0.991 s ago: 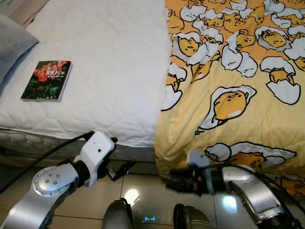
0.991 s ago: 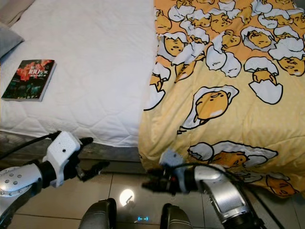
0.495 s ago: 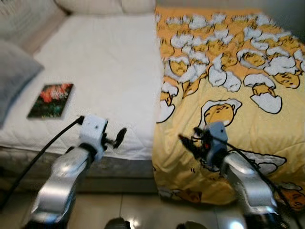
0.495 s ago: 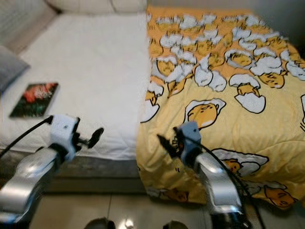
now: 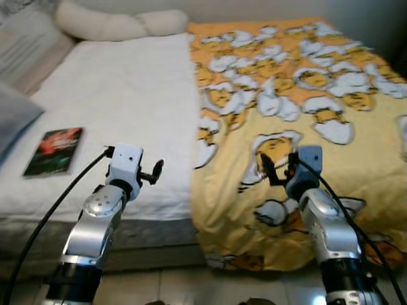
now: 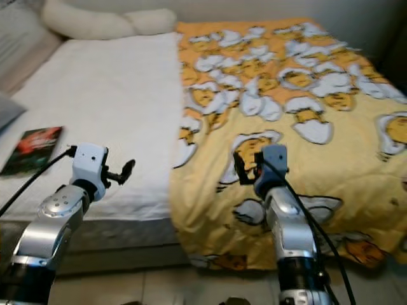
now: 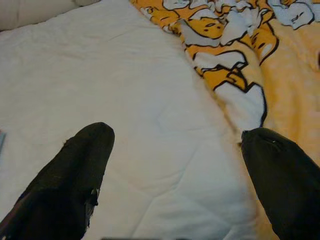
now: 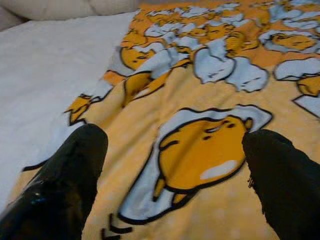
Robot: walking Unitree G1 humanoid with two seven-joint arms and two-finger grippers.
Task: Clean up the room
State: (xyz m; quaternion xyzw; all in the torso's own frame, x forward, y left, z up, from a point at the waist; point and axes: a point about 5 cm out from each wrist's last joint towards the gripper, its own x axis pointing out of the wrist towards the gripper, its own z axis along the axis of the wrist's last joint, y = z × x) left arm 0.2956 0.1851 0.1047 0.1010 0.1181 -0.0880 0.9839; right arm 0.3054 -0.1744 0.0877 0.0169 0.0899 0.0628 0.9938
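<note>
Bedding made up most of what the room's tidying came to: the bed (image 5: 127,95) lay with its white mattress cover bare on the robot's left half, while the yellow blanket (image 5: 305,108) printed with egg figures covered only the right half, its near edge hanging over the foot of the bed toward the floor. By my judgement the clean-up was barely begun, since the blanket had not been spread across the bare side, and nothing on the bed looked put away. At the head lay a long pale pillow (image 5: 114,24), and a grey pillow (image 5: 14,117) sat at the far left edge. Smaller, a dark-covered book (image 5: 53,150) rested flat on the white cover near the left edge, well apart from the blanket; it probably needed picking up as well. Both arms were raised over the foot of the bed. The left gripper (image 7: 177,175) hovered above the white cover just beside the blanket's edge, its two black fingers spread wide with nothing between them and touching nothing. The right gripper (image 8: 172,175) hung over the blanket above one of the egg figures, likewise spread wide and empty, not yet in contact with the cloth.
</note>
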